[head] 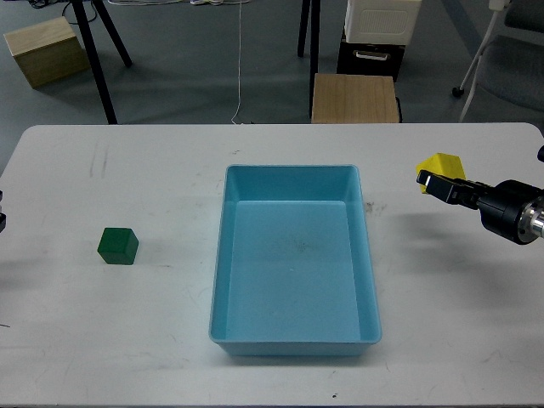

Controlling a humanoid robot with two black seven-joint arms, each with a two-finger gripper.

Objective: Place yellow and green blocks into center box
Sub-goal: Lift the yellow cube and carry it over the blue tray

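Note:
A yellow block (439,165) is held in my right gripper (435,179), lifted above the white table (127,340) to the right of the blue box (294,258). The gripper is shut on the block, which tilts a little. A green block (117,246) sits on the table at the left, well apart from the box. The box stands open and holds nothing. Only a small dark piece of my left arm (2,221) shows at the left edge; its gripper is out of view.
Beyond the table's far edge stand a wooden stool (354,98), a black-and-white case (380,34), a wooden box (46,49) on the floor and black stand legs (100,64). A chair base (501,59) is at the far right.

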